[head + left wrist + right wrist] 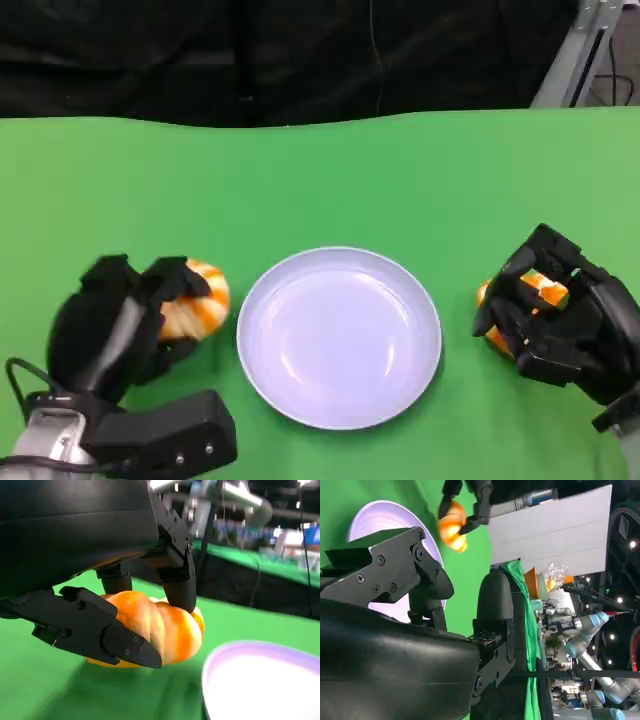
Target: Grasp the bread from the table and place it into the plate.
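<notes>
I've got the left hand (125, 320) with its fingers (125, 642) wrapped around one bread roll (195, 300), a little above the green surface (330, 180) just left of the plate (340, 335). My right hand (560, 315) is empty, above a second roll (545, 288) right of the plate.

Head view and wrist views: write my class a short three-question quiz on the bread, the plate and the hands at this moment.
1. True or false: the plate already has bread in it.
2. What does the left hand hold between its fingers?
3. Where does the right hand sit? A) over the plate B) beside the plate, above a bread roll C) off the table

Key: 1 false. 2 an orange bread roll. 3 B.
</notes>
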